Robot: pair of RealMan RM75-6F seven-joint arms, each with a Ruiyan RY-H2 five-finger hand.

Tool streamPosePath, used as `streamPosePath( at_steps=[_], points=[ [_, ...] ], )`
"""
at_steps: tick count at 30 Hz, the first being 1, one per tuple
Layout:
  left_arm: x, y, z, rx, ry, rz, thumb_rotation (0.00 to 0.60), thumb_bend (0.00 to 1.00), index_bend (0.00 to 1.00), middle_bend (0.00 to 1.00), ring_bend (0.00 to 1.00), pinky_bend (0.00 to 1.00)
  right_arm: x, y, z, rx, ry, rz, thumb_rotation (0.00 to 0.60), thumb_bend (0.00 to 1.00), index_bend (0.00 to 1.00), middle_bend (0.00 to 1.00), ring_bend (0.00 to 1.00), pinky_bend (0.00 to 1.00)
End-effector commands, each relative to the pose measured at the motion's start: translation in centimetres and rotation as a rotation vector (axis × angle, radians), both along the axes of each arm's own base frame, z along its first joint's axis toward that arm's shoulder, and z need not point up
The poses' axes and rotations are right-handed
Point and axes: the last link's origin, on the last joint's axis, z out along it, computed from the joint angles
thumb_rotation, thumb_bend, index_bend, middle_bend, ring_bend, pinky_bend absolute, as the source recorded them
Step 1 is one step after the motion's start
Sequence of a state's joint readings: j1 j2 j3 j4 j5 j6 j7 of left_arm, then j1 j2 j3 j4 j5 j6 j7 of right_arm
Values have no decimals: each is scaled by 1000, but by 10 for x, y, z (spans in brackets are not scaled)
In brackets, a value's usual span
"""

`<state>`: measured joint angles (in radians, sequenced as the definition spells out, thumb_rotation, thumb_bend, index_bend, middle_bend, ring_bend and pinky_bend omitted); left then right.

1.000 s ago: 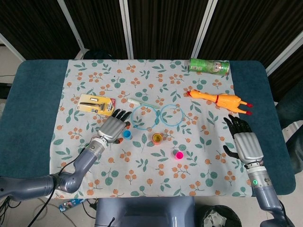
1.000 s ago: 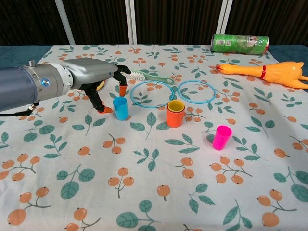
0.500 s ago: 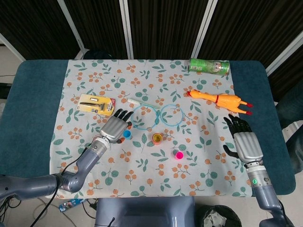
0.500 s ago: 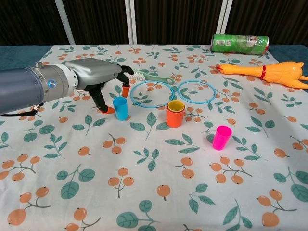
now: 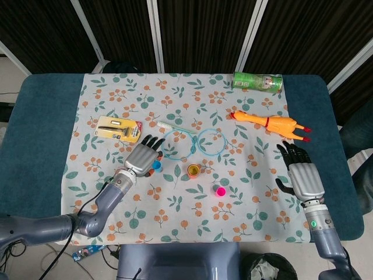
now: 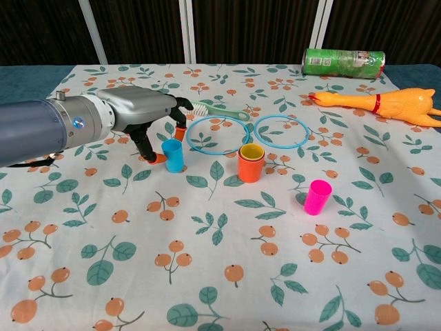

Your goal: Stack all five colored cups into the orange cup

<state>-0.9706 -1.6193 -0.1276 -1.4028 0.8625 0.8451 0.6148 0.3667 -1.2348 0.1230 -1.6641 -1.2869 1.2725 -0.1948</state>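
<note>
Left hand (image 6: 141, 114) fingers apart beside blue cup (image 6: 173, 155), rings (image 6: 218, 134) behind, right hand (image 5: 304, 178) spread, held above desk (image 5: 41, 146).

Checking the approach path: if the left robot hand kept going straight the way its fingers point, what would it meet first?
Probably the blue cup: the left robot hand has its fingertips right beside it, pointing at it. Whether they already touch is unclear.

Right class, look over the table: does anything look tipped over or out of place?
The green can lies on its side at the far edge, near the rubber chicken. The blue cup, orange cup and pink cup all stand upright.
</note>
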Motion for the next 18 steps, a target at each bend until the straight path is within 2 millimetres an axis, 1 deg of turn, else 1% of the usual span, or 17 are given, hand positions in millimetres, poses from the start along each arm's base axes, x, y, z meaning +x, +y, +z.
streamPosePath(
  at_steps=[1,6,10,13,18],
  points=[
    [0,0,0,0,2,-1,600,331,493,38,0,0,0,0,0,-1,2,0,600,387,8,0,0,105],
    [4,-1,2,-2,-34,-1,600,333,495,38,0,0,-1,0,1,-6,1,-5,600,387,11,0,0,105],
    [12,-3,11,16,-87,-30,600,333,495,39,0,0,-2,0,2,-7,4,-6,600,387,17,0,0,106],
    [22,-4,18,29,-129,-57,600,331,495,39,0,0,-1,-1,2,-8,3,-7,600,387,17,0,0,105],
    [48,-10,31,45,-256,-121,600,331,507,44,0,0,-1,-1,3,-12,0,-7,600,387,22,0,0,105]
  ],
)
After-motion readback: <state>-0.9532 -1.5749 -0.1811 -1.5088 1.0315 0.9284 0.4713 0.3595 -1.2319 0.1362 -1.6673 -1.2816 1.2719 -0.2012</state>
